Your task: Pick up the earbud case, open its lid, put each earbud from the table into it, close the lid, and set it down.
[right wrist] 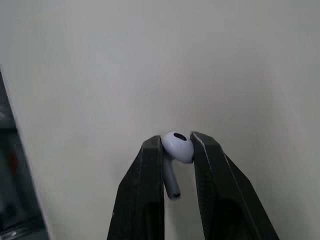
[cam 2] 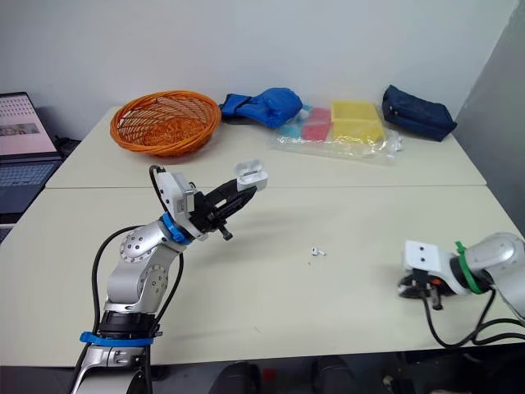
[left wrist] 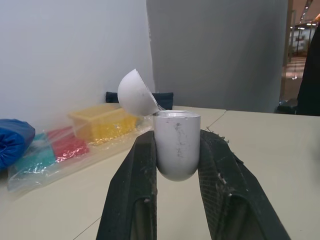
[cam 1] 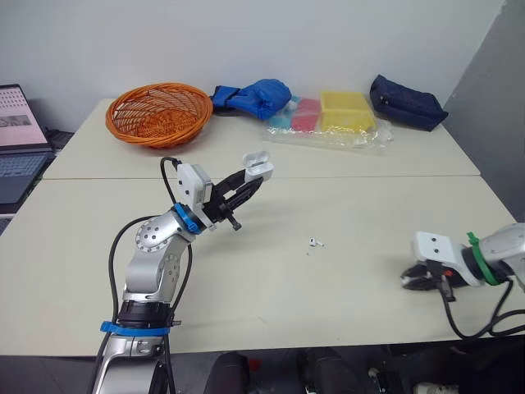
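Left hand (cam 1: 250, 182) is clamped on the earbud case (cam 1: 259, 167), lid flipped open. It is held up off the worktop (cam 1: 353, 193), to the left of and behind the loose earbud (cam 1: 316, 242). The loose earbud lies flat on the worktop. Right of the loose earbud and nearer the robot, right hand (cam 1: 413, 279) sits low by the worktop, pinched on the second earbud (right wrist: 177, 146).

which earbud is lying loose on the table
The loose earbud at the middle of the table; the other earbud is pinched in the right gripper.
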Controlling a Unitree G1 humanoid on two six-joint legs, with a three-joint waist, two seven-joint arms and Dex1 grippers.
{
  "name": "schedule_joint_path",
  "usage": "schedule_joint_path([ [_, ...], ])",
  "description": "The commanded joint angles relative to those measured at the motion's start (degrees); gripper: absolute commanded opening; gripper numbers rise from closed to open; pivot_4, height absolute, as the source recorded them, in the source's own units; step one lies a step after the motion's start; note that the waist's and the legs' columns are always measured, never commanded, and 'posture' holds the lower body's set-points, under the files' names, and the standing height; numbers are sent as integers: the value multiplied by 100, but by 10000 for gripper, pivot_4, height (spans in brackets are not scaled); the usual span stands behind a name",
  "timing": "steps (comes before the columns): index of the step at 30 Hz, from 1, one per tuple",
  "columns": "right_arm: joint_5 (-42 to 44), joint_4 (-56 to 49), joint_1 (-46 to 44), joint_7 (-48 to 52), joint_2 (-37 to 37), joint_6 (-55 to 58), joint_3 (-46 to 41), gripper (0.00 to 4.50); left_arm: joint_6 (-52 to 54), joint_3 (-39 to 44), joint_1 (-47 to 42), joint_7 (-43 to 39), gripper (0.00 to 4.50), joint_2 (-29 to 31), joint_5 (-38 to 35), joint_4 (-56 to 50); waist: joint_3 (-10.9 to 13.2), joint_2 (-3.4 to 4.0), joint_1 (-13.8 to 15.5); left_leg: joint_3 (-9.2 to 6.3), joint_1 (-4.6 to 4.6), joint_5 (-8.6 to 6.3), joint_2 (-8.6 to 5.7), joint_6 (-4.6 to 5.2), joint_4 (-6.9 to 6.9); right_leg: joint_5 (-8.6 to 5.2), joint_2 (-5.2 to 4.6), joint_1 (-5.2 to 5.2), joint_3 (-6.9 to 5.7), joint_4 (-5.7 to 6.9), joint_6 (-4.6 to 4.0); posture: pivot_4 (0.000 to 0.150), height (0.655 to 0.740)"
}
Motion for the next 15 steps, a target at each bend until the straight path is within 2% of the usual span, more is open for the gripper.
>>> schedule_joint_path([
  [1,-428,420,-306,149,-149,-377,113,4477,-137,-42,30,6,7449,-54,-38,-190,0,1,-9,6,4,0,0,0,1,-1,0,0,5,3,-2,1500,7400],
  [15,-1402,2051,-896,322,43,-1593,539,4477,-111,-116,285,183,7449,-161,-34,-472,3,-1,13,10,13,-1,-3,-2,3,-5,-3,11,7,0,-3,1500,7400],
])
